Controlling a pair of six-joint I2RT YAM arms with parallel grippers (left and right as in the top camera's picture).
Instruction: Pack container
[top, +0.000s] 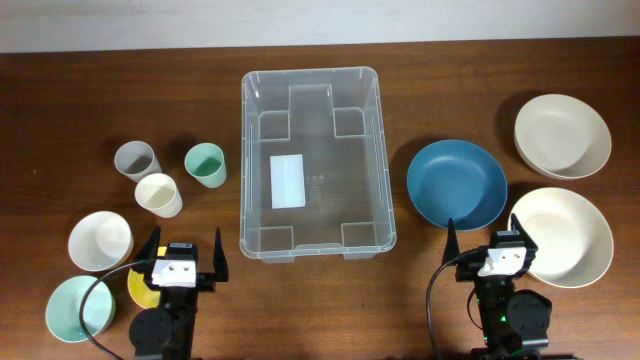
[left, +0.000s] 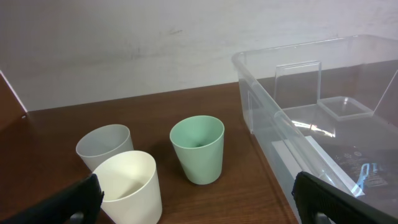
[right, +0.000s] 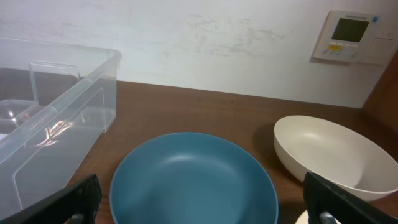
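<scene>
The clear plastic container (top: 312, 160) stands empty at the table's middle, a white label on its base; it also shows in the left wrist view (left: 323, 124) and the right wrist view (right: 50, 118). Left of it stand a grey cup (top: 135, 160), a green cup (top: 205, 164) and a cream cup (top: 159, 194). Right of it lie a blue bowl (top: 457, 184) and two cream bowls (top: 562, 135) (top: 565, 236). My left gripper (top: 185, 258) is open and empty near the front edge, in front of the cups. My right gripper (top: 492, 240) is open and empty, just in front of the blue bowl.
At the front left sit a white bowl (top: 100, 240), a light teal bowl (top: 78, 308) and a small yellow item (top: 140, 288) partly under the left arm. A white wall runs along the table's far edge, with a wall thermostat (right: 351, 34) at the right.
</scene>
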